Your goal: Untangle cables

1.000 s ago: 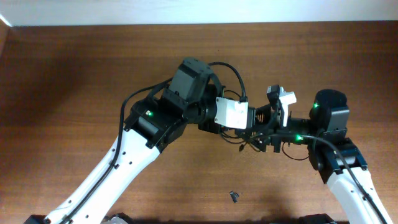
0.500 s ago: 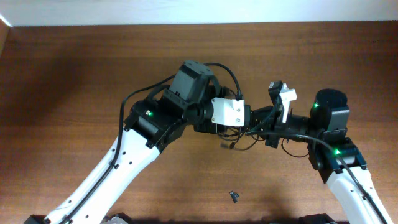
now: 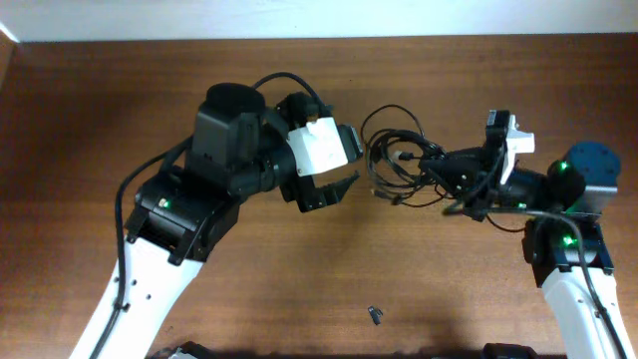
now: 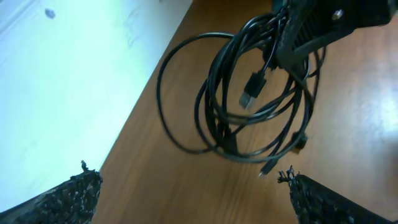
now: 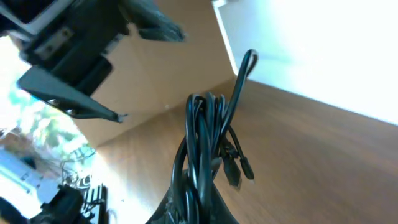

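The cables are a tangled bunch of thin black loops with small plugs, held up over the middle of the table. My right gripper is shut on the bunch's right side. In the right wrist view the cables rise straight out of the shut right gripper. My left gripper stands wide open just left of the bunch, touching none of it. In the left wrist view the cables hang ahead of the open left gripper, with a plug dangling inside the loops and nothing between the fingers.
A tiny dark loose piece lies on the wooden table near its front edge. A white wall runs along the table's far edge. Thicker black cords run along both arms.
My left gripper opened, let go of the cables and drew back to the left. My right gripper shut on the bunch and carried it to the right.
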`<state>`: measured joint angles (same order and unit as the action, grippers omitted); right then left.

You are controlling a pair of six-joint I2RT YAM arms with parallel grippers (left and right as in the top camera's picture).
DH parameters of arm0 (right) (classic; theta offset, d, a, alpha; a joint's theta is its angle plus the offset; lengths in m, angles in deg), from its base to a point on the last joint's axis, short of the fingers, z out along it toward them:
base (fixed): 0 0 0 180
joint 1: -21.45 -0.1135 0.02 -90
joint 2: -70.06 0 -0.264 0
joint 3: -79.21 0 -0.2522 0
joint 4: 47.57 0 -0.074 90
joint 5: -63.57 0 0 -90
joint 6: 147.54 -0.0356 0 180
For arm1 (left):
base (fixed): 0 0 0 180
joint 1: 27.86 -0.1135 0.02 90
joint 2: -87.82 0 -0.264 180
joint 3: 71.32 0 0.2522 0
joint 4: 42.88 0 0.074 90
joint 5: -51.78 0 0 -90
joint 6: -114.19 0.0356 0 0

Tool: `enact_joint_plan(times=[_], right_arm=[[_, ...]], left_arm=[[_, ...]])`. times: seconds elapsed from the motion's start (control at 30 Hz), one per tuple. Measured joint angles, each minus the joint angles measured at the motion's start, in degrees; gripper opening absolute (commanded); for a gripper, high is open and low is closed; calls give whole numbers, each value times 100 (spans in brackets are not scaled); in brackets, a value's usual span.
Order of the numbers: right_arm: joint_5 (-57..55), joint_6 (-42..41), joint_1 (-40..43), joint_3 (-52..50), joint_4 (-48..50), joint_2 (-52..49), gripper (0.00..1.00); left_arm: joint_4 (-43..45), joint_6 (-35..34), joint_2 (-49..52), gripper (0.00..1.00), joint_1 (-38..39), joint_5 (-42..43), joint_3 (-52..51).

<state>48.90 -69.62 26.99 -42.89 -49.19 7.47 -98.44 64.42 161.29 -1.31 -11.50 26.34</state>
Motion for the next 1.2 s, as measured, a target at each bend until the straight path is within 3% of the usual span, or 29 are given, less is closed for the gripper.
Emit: enact_joint_plan(times=[0.23, 0.43, 0.7, 1.1, 1.17, 1.2], right_arm=[[435, -170, 2, 0, 1001, 0, 4], [592, -1049, 4, 2, 2573, -4, 4], [645, -1362, 4, 2, 2872, -4, 4], [1097, -1408, 4, 2, 3484, -4, 4], [1119, -1421, 4, 2, 3484, -4, 4], [1119, -1429, 4, 2, 3484, -4, 4]], left_arm=[[-76, -111, 2, 99, 0, 673, 0], [-52, -131, 2, 99, 0, 1082, 0], [313, -153, 2, 99, 0, 1611, 0], [393, -155, 2, 99, 0, 1663, 0], [387, -155, 2, 93, 0, 1665, 0], [385, -155, 2, 79, 0, 1665, 0]])
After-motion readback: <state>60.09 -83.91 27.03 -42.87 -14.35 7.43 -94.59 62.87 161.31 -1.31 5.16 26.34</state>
